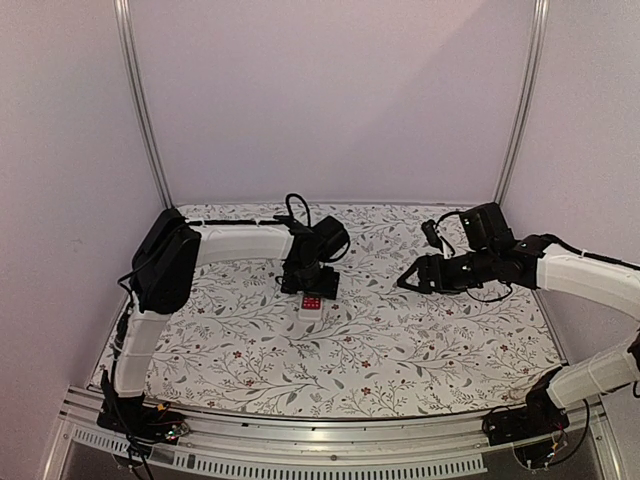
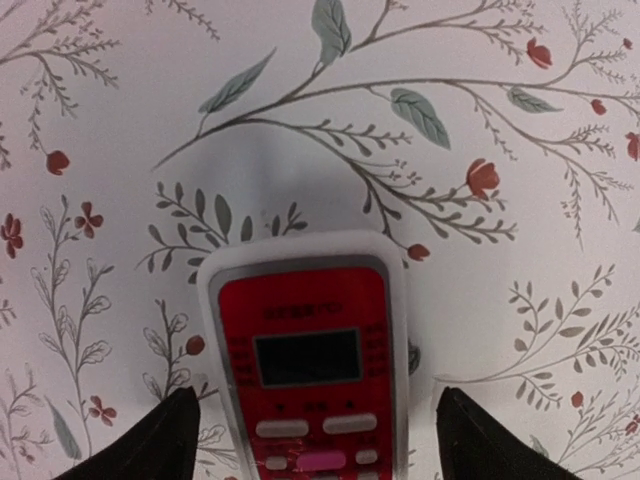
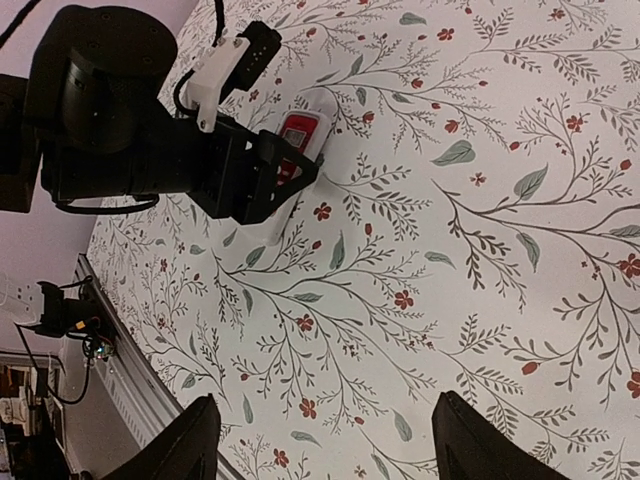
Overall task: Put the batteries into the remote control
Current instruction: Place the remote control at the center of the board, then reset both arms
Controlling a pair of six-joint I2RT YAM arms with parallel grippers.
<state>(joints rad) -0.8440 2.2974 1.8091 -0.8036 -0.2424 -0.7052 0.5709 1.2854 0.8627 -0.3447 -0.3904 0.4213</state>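
On the floral table point(image 1: 400, 340), remote control point(image 2: 305, 330) face-up between wide left pincer point(image 2: 313, 400), right pincer point(image 3: 325, 425) also wide

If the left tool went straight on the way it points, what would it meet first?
Most likely the remote control, red face up between the left tool's open fingers, though depth is unclear.

remote control point(image 2: 305, 360) lettering blurred, nothing legible

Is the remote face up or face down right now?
Face up: the remote shows its red button face and dark display to the left wrist camera, lying flat on the table.
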